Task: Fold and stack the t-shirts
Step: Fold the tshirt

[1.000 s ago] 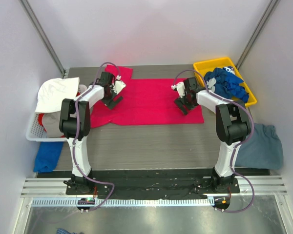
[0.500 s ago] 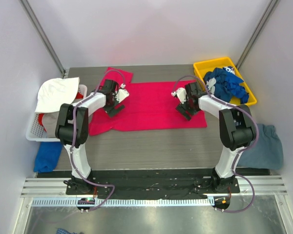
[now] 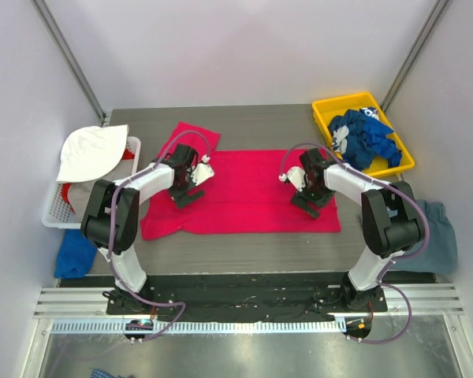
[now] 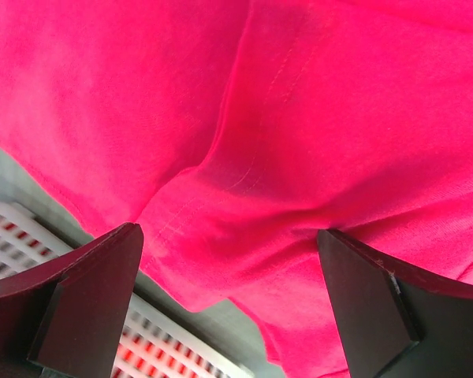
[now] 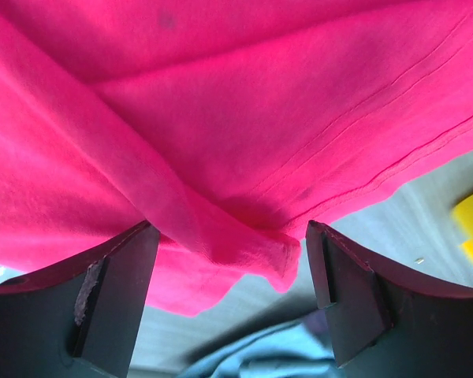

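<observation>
So the bright pink-red cotton t-shirt (image 3: 244, 193) was spread out flat across the middle of the dark grey table (image 3: 244, 252), with one sleeve poking up toward the upper left. Both arms were down on it. The left gripper (image 3: 188, 193) sat on the shirt's left part and the right gripper (image 3: 311, 201) near its right edge.

In the left wrist view, the left gripper (image 4: 229, 244) had its jaws spread about as wide as they go. It wasn't holding anything, there was just a soft ridge of pink cloth bulging up between the black fingers (image 4: 87, 291). The right one (image 5: 230, 236) was much the same: jaws wide apart, a rumpled fold of the hem lying between them, and nothing pinched that I could see.

The royal blue shirts (image 3: 363, 138) were heaped in the yellow plastic tray (image 3: 323, 110) in the upper right corner. A slate grey-blue shirt (image 3: 437, 236) hung off the table's right edge. Over on the left, a white plastic basket (image 3: 54, 213) had a white cloth (image 3: 91, 150) draped on top, and a blue cloth (image 3: 75, 252) lay just below it.
</observation>
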Available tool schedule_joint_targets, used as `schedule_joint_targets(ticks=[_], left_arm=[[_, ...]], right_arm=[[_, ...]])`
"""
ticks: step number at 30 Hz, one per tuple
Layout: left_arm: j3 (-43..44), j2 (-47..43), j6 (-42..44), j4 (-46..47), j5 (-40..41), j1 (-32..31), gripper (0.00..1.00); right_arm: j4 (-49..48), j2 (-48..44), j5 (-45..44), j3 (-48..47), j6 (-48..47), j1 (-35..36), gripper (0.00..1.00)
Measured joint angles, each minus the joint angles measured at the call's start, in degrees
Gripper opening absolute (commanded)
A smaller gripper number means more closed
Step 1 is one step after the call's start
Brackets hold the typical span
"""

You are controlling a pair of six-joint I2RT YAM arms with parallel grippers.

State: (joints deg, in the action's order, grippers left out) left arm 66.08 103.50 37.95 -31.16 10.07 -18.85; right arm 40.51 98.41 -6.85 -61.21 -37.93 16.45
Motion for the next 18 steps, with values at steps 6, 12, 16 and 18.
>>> schedule_joint_targets(ticks=[6,12,16,18], left_arm=[[-5.4,-4.3,-0.2,-2.2,1.2,-2.6,1.00],[-9.6,-7.8,-1.1,-3.7,2.0,-4.9,1.00],[-11.3,-9.2,-1.6,-4.0,2.5,-5.9,1.00],[-11.6,-9.5,-1.6,-4.0,2.6,-6.1,1.00]], right_arm=[[3.0,-2.8,-0.5,2.8,-0.1,1.1,0.84],[3.7,-5.6,-0.7,5.6,0.1,2.9,0.84],[4.0,-6.9,-0.7,7.2,0.4,4.5,0.84],[4.2,-7.5,-0.6,8.1,0.5,5.2,0.84]])
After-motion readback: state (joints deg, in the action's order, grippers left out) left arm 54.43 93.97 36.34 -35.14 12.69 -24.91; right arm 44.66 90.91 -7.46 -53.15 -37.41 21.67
